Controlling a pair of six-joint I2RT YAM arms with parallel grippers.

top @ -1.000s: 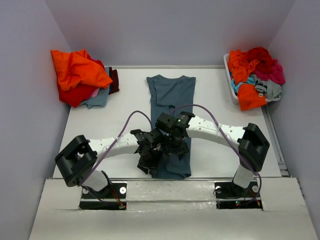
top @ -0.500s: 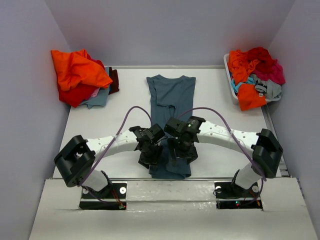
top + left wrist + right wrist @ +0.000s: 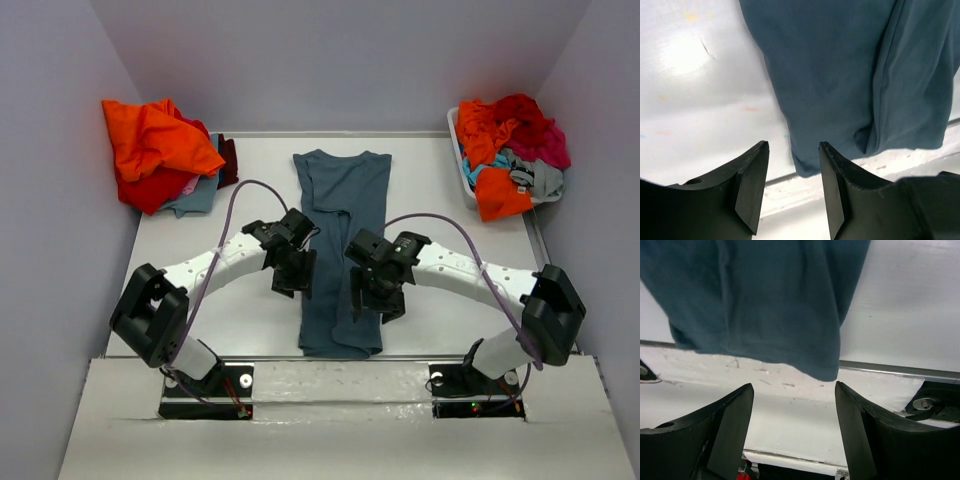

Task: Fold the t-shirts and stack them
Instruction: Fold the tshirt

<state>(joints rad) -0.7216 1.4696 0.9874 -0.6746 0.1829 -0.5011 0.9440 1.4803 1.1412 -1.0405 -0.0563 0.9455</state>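
Both the left tool (image 3: 792, 147) and the right tool (image 3: 793, 386) hover spread, empty, over the slate-blue t-shirt (image 3: 340, 190)

Pale lavender walls (image 3: 330, 60) enclosing three sides, matte white worktop (image 3: 450, 200), soft glare patch (image 3: 685, 55), probably from overhead lighting.

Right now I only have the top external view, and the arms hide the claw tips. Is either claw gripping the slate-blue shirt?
Observer: Not the left one. The left wrist view shows the left claw open with nothing between its fingers, and the slate-blue t-shirt lies beyond it.
Operator: And the right?
Observer: The right wrist view shows the right claw open and empty too. From there the shirt's hem corner overlaps the metal strip.
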